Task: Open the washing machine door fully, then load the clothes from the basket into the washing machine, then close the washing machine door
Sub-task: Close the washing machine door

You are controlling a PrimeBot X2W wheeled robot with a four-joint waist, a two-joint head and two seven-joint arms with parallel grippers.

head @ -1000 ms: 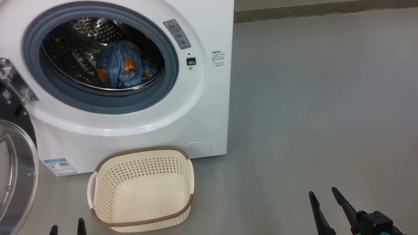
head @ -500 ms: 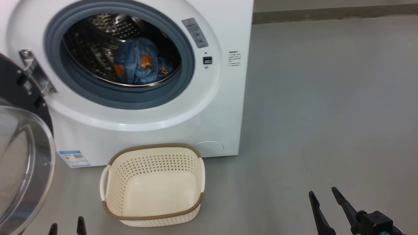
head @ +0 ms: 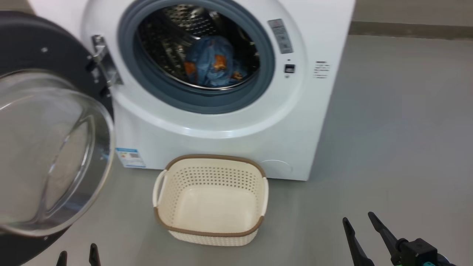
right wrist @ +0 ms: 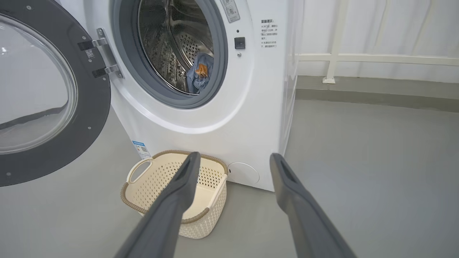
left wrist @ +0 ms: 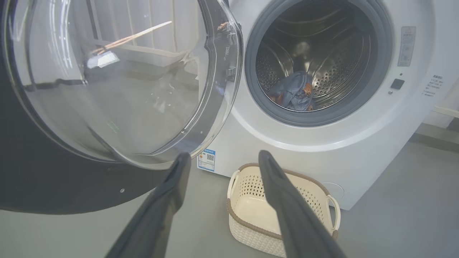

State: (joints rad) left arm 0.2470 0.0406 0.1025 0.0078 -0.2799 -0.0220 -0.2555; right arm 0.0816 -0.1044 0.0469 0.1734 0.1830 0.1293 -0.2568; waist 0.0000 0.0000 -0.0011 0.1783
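Door (head: pixel 48 140) open, clothes (head: pixel 213 63) seemingly in drum (head: pixel 164 48)

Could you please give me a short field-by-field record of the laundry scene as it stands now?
washing machine door: swung wide open, hinged at the left in the head view
clothes: blue printed bundle inside the washing machine
basket: empty, on the floor in front of the machine
left tool: open, holding nothing
right tool: open, holding nothing
step left: close the door

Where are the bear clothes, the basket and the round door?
the clothes (head: pixel 212 66): head view, middle of the blue fabric.
the basket (head: pixel 210 178): head view, perforated back wall.
the washing machine door (head: pixel 37 40): head view, black rim.
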